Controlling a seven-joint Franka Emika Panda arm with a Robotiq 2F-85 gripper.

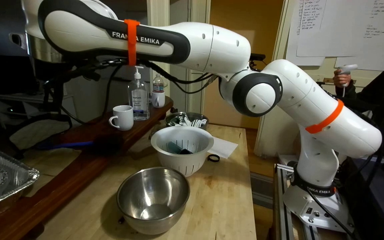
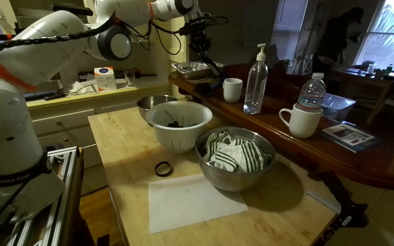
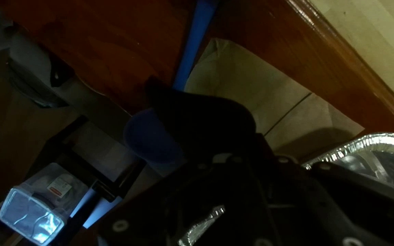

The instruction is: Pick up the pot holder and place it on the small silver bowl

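Note:
The pot holder [image 3: 205, 118] is a black, floppy shape at the fingers in the wrist view, too dark for its edges to be clear. My gripper [image 3: 248, 155] looks shut on it, above the brown ledge. In an exterior view the gripper [image 2: 202, 48] is a dark outline high over the ledge's far end, with a dark strip hanging below. The small silver bowl [image 1: 153, 200] stands upright with nothing in it on the light wooden table, and its rim [image 2: 144, 104] shows partly behind the white bowl in an exterior view. The gripper is well apart from that bowl.
A slotted white bowl [image 1: 182, 151] stands beside the silver bowl. Farther along, a larger steel bowl [image 2: 231, 179] holds a striped towel. The raised ledge [image 1: 88, 166] carries a mug [image 1: 123, 117], a pump bottle [image 1: 139, 100], a blue utensil [image 3: 192, 41] and a foil tray [image 3: 385, 141].

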